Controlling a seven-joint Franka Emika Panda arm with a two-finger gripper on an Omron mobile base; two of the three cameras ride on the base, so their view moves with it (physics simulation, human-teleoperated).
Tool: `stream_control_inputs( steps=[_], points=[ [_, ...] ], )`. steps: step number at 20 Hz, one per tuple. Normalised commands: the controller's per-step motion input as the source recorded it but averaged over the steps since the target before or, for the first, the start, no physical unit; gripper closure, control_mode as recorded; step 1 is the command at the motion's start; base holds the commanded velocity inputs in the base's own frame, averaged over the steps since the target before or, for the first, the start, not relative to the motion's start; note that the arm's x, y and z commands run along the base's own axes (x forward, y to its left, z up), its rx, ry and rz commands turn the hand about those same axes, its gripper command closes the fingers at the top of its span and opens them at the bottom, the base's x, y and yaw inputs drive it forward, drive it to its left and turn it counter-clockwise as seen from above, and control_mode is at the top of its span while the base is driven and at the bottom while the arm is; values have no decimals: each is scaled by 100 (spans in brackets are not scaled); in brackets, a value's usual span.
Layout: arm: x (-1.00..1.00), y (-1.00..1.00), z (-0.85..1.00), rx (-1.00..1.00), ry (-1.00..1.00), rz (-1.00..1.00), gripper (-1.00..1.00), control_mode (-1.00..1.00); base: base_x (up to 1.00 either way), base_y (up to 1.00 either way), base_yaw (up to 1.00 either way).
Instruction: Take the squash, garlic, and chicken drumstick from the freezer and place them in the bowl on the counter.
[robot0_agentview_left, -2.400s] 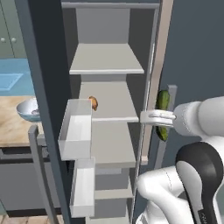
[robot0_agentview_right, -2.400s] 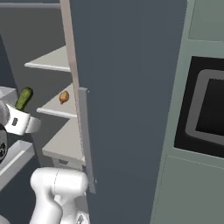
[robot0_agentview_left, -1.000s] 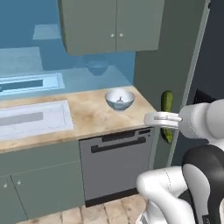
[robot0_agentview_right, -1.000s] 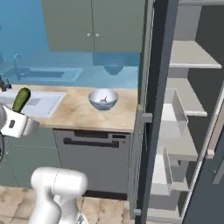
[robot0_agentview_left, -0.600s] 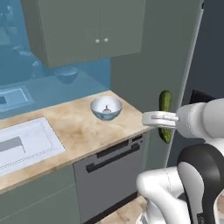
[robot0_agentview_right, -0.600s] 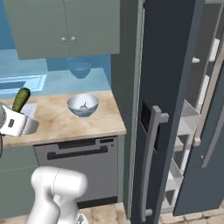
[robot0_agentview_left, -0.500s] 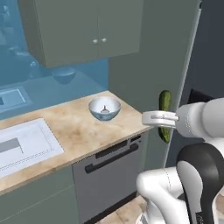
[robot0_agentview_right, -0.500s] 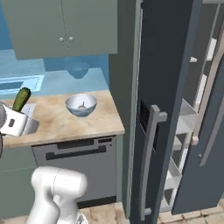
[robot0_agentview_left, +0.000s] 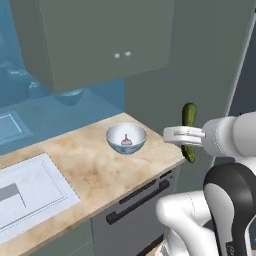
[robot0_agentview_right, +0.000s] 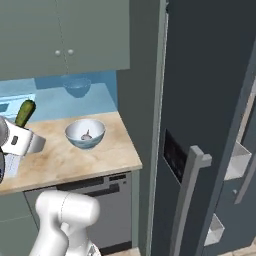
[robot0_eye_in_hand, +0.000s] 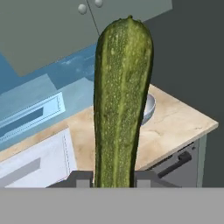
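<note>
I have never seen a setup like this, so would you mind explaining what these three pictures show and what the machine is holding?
This is a rendered kitchen with a white robot arm on a driving base. Two pictures come from cameras on the base, behind the arm to its left and right; the third looks along the hand itself. The hand is shut on the squash, a dark green vegetable held upright beside the counter. On the counter stands the bowl, white inside and pale blue outside, with the pinkish garlic already in it. A white sink is let into the counter further along. The tall dark cabinet in the right base view is the freezer.
</note>
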Motion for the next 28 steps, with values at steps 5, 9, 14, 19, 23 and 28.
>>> stream_control_inputs(
  steps=[5, 9, 14, 19, 23, 28],
  points=[
    [0, 0, 0, 0, 0, 0, 100, 100, 88, 13, -19],
    [0, 0, 0, 0, 0, 0, 100, 100, 51, 47, -24],
    [0, 0, 0, 0, 0, 0, 100, 100, 28, 57, -32],
    [0, 0, 0, 0, 0, 0, 100, 100, 24, 19, -23],
    [57, 23, -15, -3, 0, -15, 100, -100, 0, 0, 0],
    [52, 1, -40, -1, 0, 0, 100, -100, 0, 0, 0]
  ],
)
